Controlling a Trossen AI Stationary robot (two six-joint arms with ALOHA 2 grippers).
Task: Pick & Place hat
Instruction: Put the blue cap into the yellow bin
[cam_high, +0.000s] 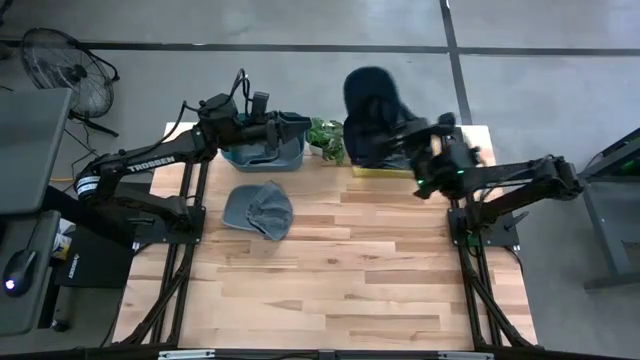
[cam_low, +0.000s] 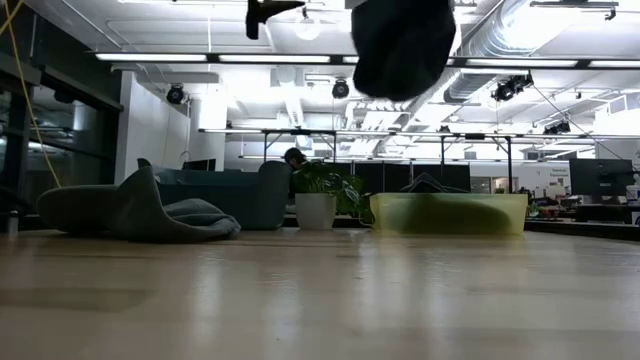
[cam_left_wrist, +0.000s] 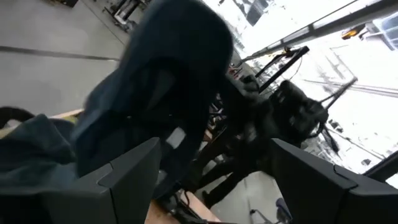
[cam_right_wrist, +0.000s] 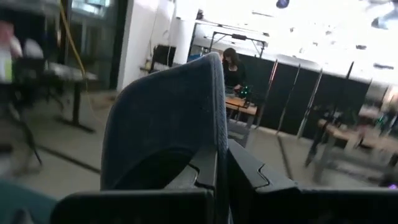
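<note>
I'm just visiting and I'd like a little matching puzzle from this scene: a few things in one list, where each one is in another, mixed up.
Things:
1. dark hat
2. grey hat
3. plant
4. left tool

Places or states:
A. lying flat on the table
B. open, over the blue bin
C. held up in the shut right tool
D. standing between the blue bin and the yellow bin

Pairs: 1-C, 2-A, 3-D, 4-B

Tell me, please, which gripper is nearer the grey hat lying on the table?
Left. The left gripper hovers over the blue bin just behind the grey hat; the right gripper is farther, holding a dark hat.
</note>
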